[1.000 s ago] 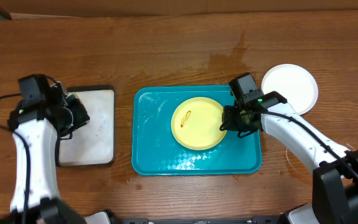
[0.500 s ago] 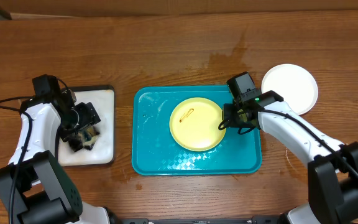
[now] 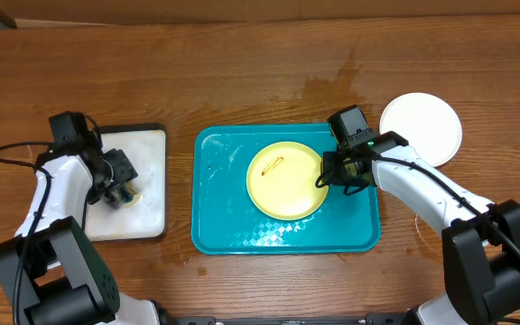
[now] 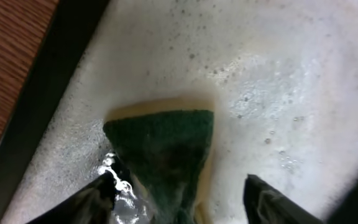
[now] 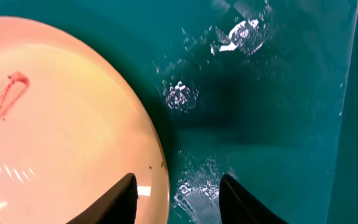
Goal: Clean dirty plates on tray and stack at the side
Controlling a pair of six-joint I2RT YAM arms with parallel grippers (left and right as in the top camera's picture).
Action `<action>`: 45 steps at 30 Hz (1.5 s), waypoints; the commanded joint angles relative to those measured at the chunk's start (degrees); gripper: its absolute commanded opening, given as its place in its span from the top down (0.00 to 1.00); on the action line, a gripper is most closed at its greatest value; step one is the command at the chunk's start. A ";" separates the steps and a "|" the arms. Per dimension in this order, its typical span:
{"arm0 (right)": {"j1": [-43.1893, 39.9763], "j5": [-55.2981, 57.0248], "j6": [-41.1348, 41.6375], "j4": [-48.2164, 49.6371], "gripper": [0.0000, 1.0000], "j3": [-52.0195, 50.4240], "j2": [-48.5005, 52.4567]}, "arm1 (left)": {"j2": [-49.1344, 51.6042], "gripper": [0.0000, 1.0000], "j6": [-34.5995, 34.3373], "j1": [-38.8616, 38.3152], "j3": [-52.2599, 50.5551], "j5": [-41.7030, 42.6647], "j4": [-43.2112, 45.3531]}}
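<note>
From above, most of the sponge (image 3: 125,193) was hidden by the left pincer (image 3: 118,181); in the wrist view its near end was cut off between fingers set wide apart, the right one clear of it; it was bedded in foam on the small black-rimmed tray (image 3: 147,215), left of the turquoise tray (image 3: 215,226); inside that tray the yellow plate (image 3: 287,188) was seen, its smear (image 3: 273,168) faint; the right pincer (image 3: 337,171) was parted narrowly astride the plate's right rim, nothing gripped; a white plate (image 3: 422,126) was set on the bench (image 3: 242,72) to the right; whether others lay beneath it could not be told.
</note>
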 commanded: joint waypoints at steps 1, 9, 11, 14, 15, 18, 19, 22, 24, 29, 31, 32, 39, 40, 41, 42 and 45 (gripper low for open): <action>0.22 0.70 0.42 0.98 0.55 -0.74 -0.04 | 0.52 0.41 -0.94 -0.17 -2.12 -1.40 1.70; 0.22 3.15 0.39 -0.68 0.36 -0.96 -0.04 | 0.79 0.71 -0.92 -0.17 -2.93 -1.40 3.74; 0.22 3.23 0.24 -1.51 0.28 -0.96 -0.04 | 1.11 0.70 -0.92 -0.17 -2.93 -1.40 4.24; 0.22 3.67 -0.46 -1.16 0.23 -0.96 -0.04 | 1.86 0.40 -0.87 -0.17 -2.93 -1.42 4.76; 0.22 3.61 -1.25 -0.87 0.23 -0.96 -0.04 | 2.05 0.33 -0.90 -0.17 -2.93 -1.42 4.87; 0.22 3.61 -1.44 0.15 0.23 -0.96 -0.04 | 2.38 0.28 -0.87 -0.17 -2.93 -1.44 5.35; 0.22 3.61 -1.42 0.52 0.23 -0.96 -0.04 | 2.38 0.30 -0.90 -0.17 -2.93 -1.42 5.64; 0.22 3.58 -1.38 1.79 0.30 -0.96 0.11 | 2.40 0.36 -0.90 -0.26 -2.93 -1.42 6.25; 0.22 3.54 -1.36 2.01 0.44 -0.96 0.28 | 2.40 0.36 -0.44 -0.50 -3.26 -1.42 6.97; 0.22 3.30 -1.31 1.79 0.46 -0.96 1.44 | 2.60 0.50 -0.09 -0.81 -5.29 -0.90 9.92; 0.22 1.29 -1.36 1.81 0.45 -0.96 2.14 | 2.60 0.62 0.04 -0.81 -5.55 0.24 10.34; 0.22 0.07 -1.36 1.75 0.44 -0.96 2.45 | 2.60 0.65 0.44 -0.81 -5.55 0.92 10.49; 0.11 -4.22 -0.15 -4.85 0.55 -0.04 2.71 | 2.60 0.60 2.78 -0.81 -5.49 5.20 11.89; 0.11 -4.22 1.05 -6.54 0.59 0.22 2.71 | 2.60 0.59 2.78 -0.81 -5.49 5.20 11.91; 0.11 -4.33 2.58 -7.96 0.62 0.31 2.71 | 2.60 0.59 2.78 -0.81 -5.49 5.20 11.91; 0.11 -4.61 4.31 -9.18 0.65 0.28 2.71 | 2.60 0.58 2.78 -0.81 -5.49 5.20 11.87; 0.17 -5.03 9.18 -10.43 0.68 -0.24 2.73 | 2.60 0.58 2.80 -0.81 -5.49 5.18 11.72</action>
